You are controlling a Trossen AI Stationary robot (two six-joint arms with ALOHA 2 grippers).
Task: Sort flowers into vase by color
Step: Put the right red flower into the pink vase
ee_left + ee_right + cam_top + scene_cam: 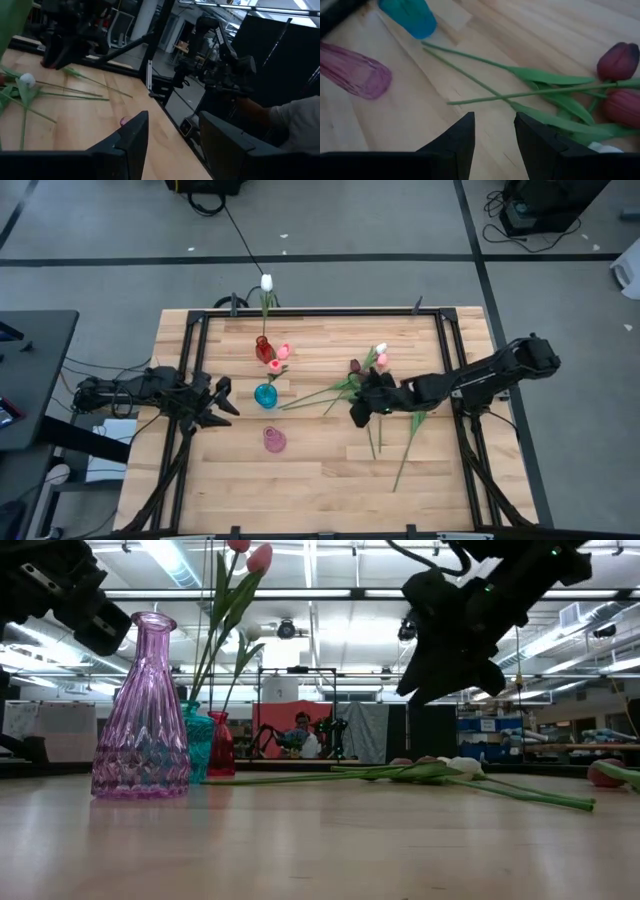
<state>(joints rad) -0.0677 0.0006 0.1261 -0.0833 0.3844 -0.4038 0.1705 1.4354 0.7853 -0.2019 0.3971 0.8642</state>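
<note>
Currently the right pincer (358, 412) hangs above the loose flowers (352, 385) lying on the tabletop (330, 480), its fingers spread and holding nothing. Two dark red heads (618, 61) and a tangle of thin green stems (485, 97) show just past it. Three small vases stand near the middle: red vase (263, 348) with a white tulip already in it, teal vase (265, 395) and pink vase (274, 440). The left pincer (222, 402) waits beside the teal vase, fingers apart and empty. These stems look light, thin and bendy, likely to slip or flex; pinching low on the stem near a leaf seems safest, sparing the soft head.
</note>
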